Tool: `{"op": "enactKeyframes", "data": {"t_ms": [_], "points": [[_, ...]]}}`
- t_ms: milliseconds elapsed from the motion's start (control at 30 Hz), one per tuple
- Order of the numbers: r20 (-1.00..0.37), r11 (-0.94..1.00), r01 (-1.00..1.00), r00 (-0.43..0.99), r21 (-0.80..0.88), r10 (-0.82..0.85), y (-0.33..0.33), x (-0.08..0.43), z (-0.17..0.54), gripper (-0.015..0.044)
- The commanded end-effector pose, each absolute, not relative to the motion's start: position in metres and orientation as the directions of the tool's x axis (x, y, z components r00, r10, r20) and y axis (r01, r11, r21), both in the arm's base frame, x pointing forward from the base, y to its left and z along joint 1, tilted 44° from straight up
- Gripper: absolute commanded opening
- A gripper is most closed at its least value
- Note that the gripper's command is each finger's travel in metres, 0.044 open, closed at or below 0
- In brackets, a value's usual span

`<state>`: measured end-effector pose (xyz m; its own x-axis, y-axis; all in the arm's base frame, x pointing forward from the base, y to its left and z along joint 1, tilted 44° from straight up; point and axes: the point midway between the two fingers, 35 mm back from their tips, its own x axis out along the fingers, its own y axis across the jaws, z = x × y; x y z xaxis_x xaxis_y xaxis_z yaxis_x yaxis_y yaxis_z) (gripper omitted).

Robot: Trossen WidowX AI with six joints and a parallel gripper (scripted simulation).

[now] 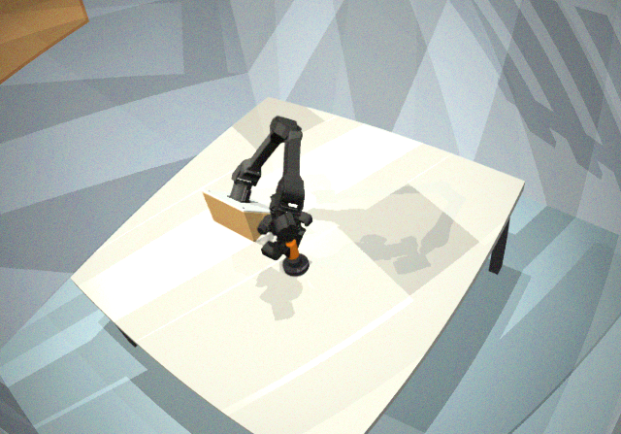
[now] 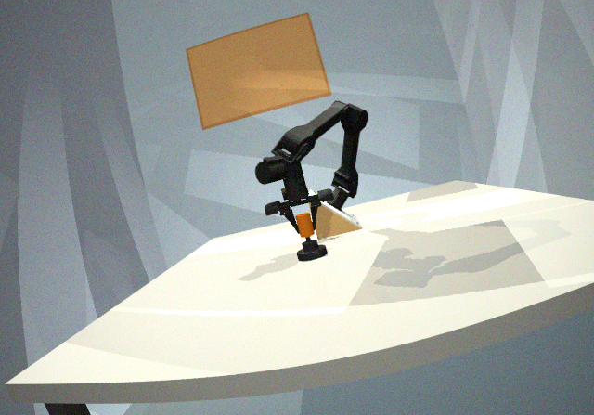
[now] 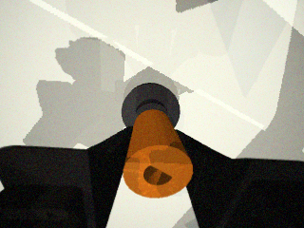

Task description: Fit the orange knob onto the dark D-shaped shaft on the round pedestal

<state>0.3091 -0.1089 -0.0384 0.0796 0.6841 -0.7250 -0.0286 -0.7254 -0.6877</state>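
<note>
Exterior: orange knob (image 1: 293, 250) (image 2: 304, 225) (image 3: 158, 171) stands well inside table (image 1: 320, 329) (image 2: 230, 343) (image 3: 237, 28) edges.

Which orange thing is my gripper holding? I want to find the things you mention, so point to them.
The orange knob (image 1: 292, 250) (image 2: 304, 225) (image 3: 159, 154): the small cylinder over the round pedestal (image 1: 297, 267) (image 2: 312, 253) (image 3: 150, 90), between the gripper's (image 1: 290, 250) (image 2: 305, 230) (image 3: 154, 130) fingers. The large flat panel (image 1: 35, 13) (image 2: 259, 71) is outside them.

You see a plain orange knob (image 1: 292, 250) (image 2: 304, 225) (image 3: 153, 133), a round pedestal (image 1: 296, 265) (image 2: 312, 252) (image 3: 130, 106) in near-black, an all-black arm (image 1: 293, 158) (image 2: 350, 149), and a cream table top (image 1: 301, 369) (image 2: 239, 338) (image 3: 214, 114) patterned with grey shadows and white streaks; your wall panel (image 1: 35, 17) (image 2: 259, 70) is orange-brown with a darker edge
</note>
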Motion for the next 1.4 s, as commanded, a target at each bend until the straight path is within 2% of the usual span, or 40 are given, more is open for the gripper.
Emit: {"op": "enactKeyframes", "data": {"t_ms": [0,533,767,1367], "points": [[-0.725,-0.725,-0.035,0.08,-0.688,0.684,-0.1082,0.3092,-0.0393,0.0],[-0.725,-0.724,-0.043,0.08,-0.688,0.684,-0.1123,0.3104,-0.0361,0.0],[-0.725,-0.693,-0.241,0.08,-0.68,0.684,-0.1128,0.3113,-0.0367,0.0],[-0.725,-0.692,-0.241,0.08,-0.68,0.684,-0.1084,0.3089,-0.0392,0.0]]}}
